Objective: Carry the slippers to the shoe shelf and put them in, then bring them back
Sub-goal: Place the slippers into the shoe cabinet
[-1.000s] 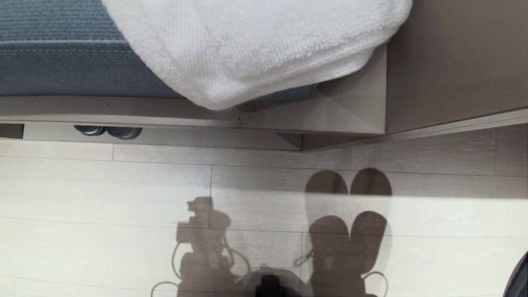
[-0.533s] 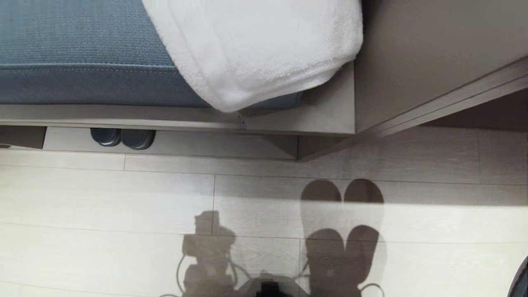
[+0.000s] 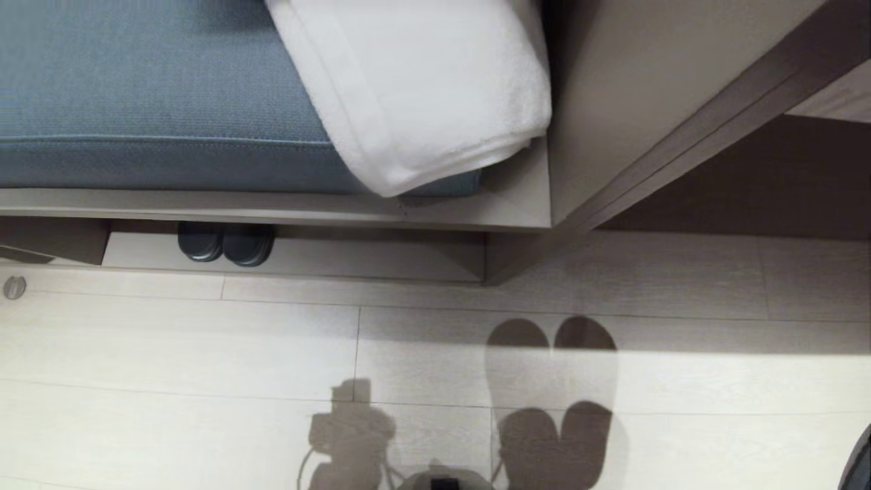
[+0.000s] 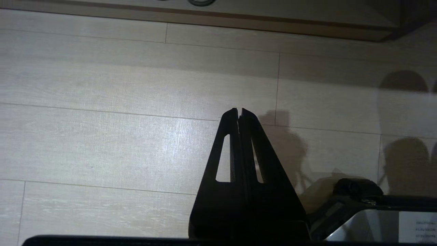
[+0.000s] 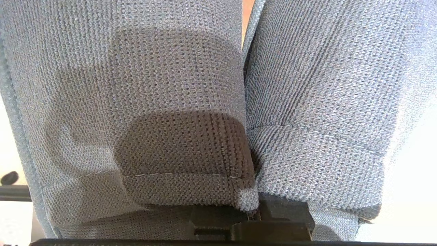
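The whole head view has slid down, so the torso is straightening and more shoe shelf (image 3: 381,262) opening shows under the bench edge. The right gripper (image 5: 254,208) pinches the slippers (image 5: 177,112); the left gripper (image 4: 239,111) hangs pressed together over the floor (image 4: 102,85). Placing seems next

Looks like hotel rm / bedroom entry. My head cam: pale wood-plank floor (image 3: 204,340), built-in bench w/ blue cushion (image 3: 136,102), folded white towel (image 3: 422,88) on it, shoe cubby (image 3: 306,255) under bench, dark shoes (image 3: 226,243) inside.
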